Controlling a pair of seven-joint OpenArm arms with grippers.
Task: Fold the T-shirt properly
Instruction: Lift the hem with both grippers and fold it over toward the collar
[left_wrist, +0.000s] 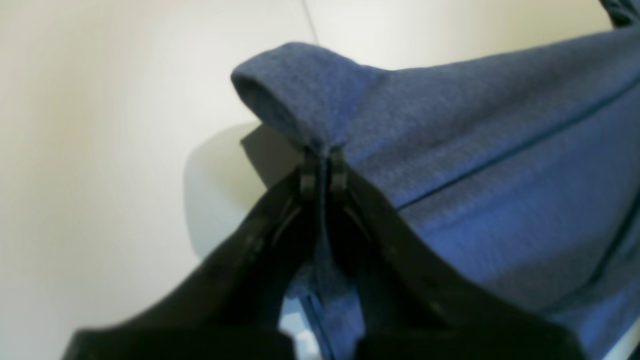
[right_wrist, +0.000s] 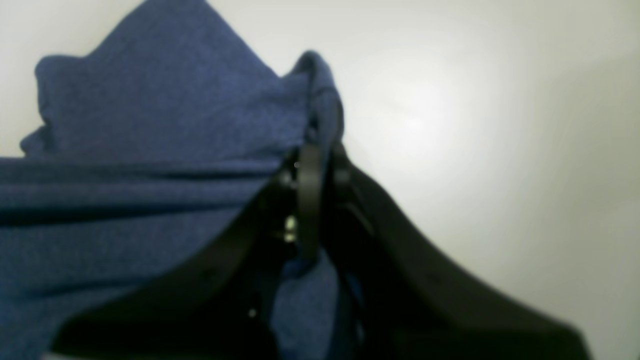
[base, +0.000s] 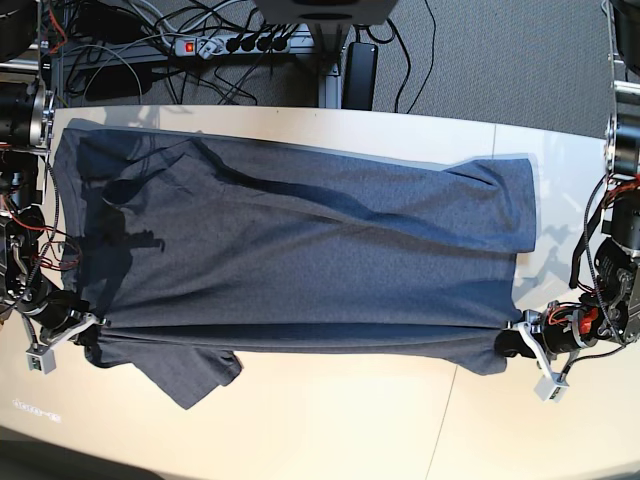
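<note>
1. Grey heather cotton, that is what you have pinched at both ends: the large dark grey short-sleeved T-shirt (base: 300, 250) lies spread across the pale tabletop (base: 400, 430), its near edge lifted into a taut line between your two claws.
2. Your left gripper (left_wrist: 323, 167) is clamped tight on a small fold of the shirt's edge, jaws pressed together with cloth bulging above them. It sits at the shirt's near corner on the right of the base view.
3. Your right gripper (right_wrist: 315, 165) is likewise closed on a bunched corner of the shirt, at the opposite near corner.
4. Watch the grip: each claw holds only a narrow nip of fabric, so I'd judge a quick pull could let a corner slip out and drop the fold crooked.
5. Mind the sleeve (base: 190, 375) hanging below the stretched edge, near the right gripper's end. If you carry the edge over, it may trail or tuck under unevenly.
6. The body of the shirt shows long creases running across it; folding over them would likely lock them in.
7. Uneven travel between the arms would skew the fold line, so keep both ends level.
8. Beyond the shirt's far edge, off the table, a power strip (base: 235, 44) and loose black cables (base: 150, 40) lie on the floor, well apart from the cloth; nothing on the table blocks the fold.
</note>
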